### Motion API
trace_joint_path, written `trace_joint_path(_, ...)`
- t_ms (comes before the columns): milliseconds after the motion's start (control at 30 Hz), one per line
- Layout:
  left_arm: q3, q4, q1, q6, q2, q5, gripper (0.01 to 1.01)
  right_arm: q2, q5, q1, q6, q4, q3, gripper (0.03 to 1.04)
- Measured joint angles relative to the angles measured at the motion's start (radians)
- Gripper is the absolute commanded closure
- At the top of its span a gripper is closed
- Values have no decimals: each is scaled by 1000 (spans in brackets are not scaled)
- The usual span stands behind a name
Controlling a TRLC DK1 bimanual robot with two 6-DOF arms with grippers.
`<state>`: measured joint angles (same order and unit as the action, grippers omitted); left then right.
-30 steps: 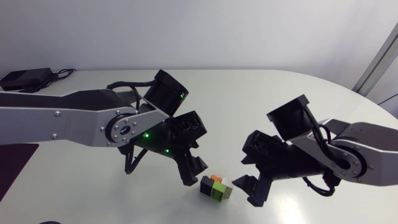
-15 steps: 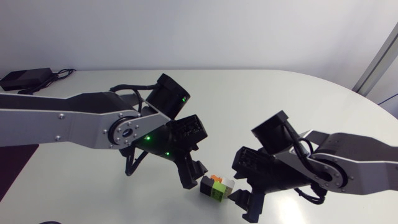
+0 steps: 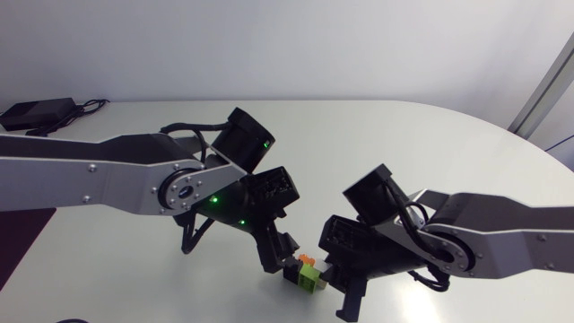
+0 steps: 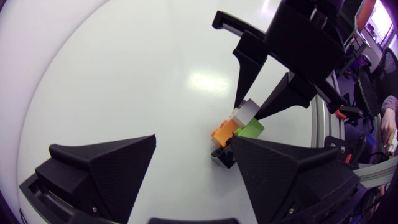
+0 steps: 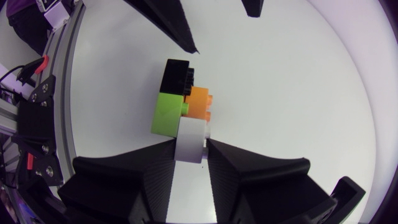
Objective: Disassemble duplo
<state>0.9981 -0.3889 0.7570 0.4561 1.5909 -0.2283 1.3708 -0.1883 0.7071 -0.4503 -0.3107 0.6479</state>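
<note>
A small duplo stack (image 3: 307, 272) lies on the white table: black brick (image 5: 176, 76), green brick (image 5: 168, 113), orange brick (image 5: 199, 102) and white brick (image 5: 189, 134) joined together. My right gripper (image 5: 189, 148) is shut on the white brick, one finger on each side of it. In the left wrist view the same bricks lie just ahead of my left gripper (image 4: 193, 142), which is open, with the black brick (image 4: 221, 152) close to one of its fingers. In the head view my left gripper (image 3: 280, 253) comes from the left and my right gripper (image 3: 334, 283) from the right.
A black power adapter (image 3: 36, 112) with its cable lies at the table's back left corner. Both arms stretch low over the table (image 3: 404, 144) towards its front middle.
My right gripper has moved left up to the stack and shut on the white brick. My left gripper has shifted slightly nearer to the black brick and stayed open.
</note>
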Motion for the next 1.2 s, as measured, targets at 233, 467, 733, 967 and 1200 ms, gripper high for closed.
trace_joint_path(233,0,0,0,0,6,0,189,-58,228,105,-27,123,-33,836)
trace_joint_path(467,0,0,-23,0,6,0,189,-95,373,152,-71,242,-106,836)
trace_joint_path(733,8,24,-45,-9,47,0,189,-98,466,250,-83,275,-136,836)
trace_joint_path(967,11,38,-32,-12,69,-3,190,-98,500,276,-83,277,-135,836)
trace_joint_path(1200,6,51,-27,-12,70,-3,190,-98,515,267,-87,278,-131,836)
